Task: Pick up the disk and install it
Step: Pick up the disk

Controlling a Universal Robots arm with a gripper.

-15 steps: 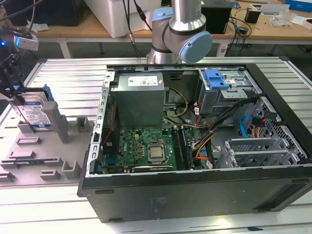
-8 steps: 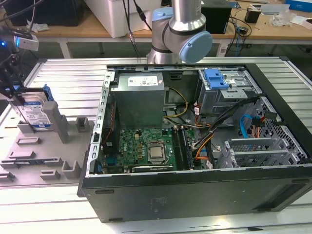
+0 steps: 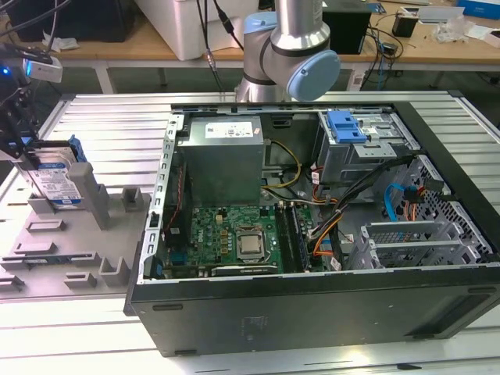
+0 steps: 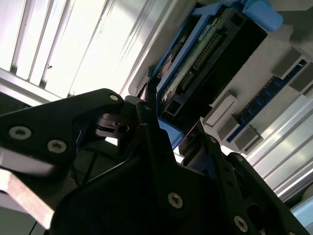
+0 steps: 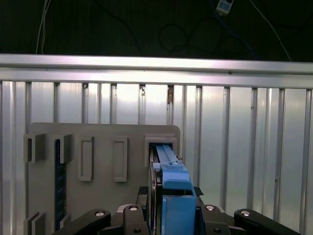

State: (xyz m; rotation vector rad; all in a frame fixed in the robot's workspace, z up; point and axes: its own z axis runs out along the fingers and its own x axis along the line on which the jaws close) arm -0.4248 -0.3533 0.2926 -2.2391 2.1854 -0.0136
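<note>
Standing upright in the fixture point(image 3: 95, 205) on the desk point(image 3: 101, 117), at the exterior view's left beside the case point(image 3: 312, 312), the disk point(image 3: 59, 181) is straddled by the hand point(image 3: 25, 156); whether it grips cannot be told.

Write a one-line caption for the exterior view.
The gripper at the upright disk, which stands in a grey holder beside the open computer case.

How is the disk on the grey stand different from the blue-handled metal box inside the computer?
The disk stands on edge in the grey stand, outside the computer case; the drive cage sits inside it. The disk is thin and flat with a white-and-blue label; the drive cage is boxy grey metal. Both have blue plastic parts.
</note>
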